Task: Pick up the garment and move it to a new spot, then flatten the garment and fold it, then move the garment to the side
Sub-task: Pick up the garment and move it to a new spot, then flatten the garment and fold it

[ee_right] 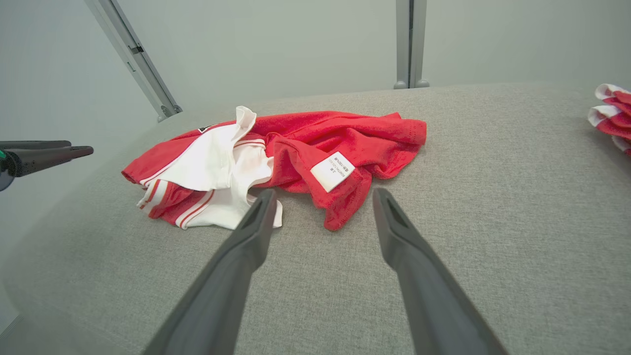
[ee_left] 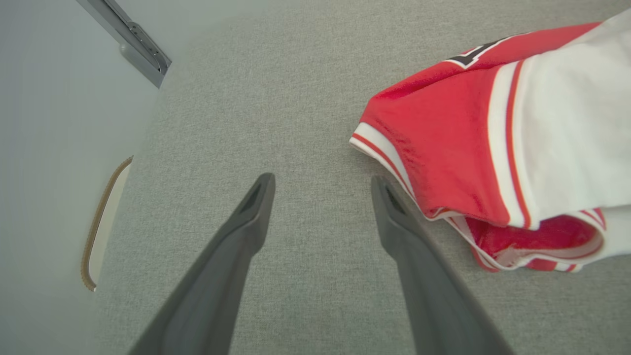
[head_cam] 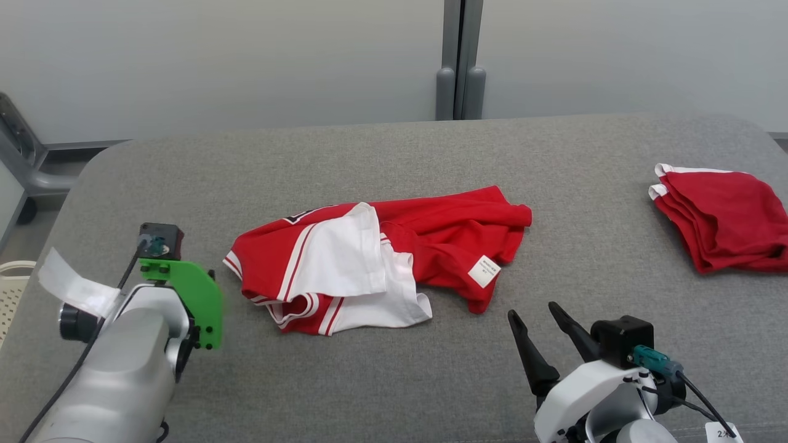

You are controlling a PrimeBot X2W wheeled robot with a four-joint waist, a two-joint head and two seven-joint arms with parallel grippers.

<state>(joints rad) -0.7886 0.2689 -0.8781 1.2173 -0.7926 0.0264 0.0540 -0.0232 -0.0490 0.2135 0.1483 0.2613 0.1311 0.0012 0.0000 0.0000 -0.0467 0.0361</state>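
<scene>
The garment [head_cam: 375,258] is a red and white jersey lying crumpled in the middle of the grey table [head_cam: 394,154], with a white label showing on its right part. My left arm's wrist, with its green plate [head_cam: 184,295], hangs just left of the garment. In the left wrist view my left gripper [ee_left: 323,181] is open over bare table, one fingertip close beside the striped hem of the garment [ee_left: 468,148]. My right gripper [head_cam: 534,312] is open near the front edge, a little short of the garment [ee_right: 305,143], and nothing sits between its fingers [ee_right: 325,193].
A second red garment [head_cam: 726,221] lies folded at the table's far right edge. A pale basket [head_cam: 9,289] stands off the table's left side. A grey post [head_cam: 458,61] rises against the wall behind. The left gripper [ee_right: 81,149] also shows at the right wrist view's left edge.
</scene>
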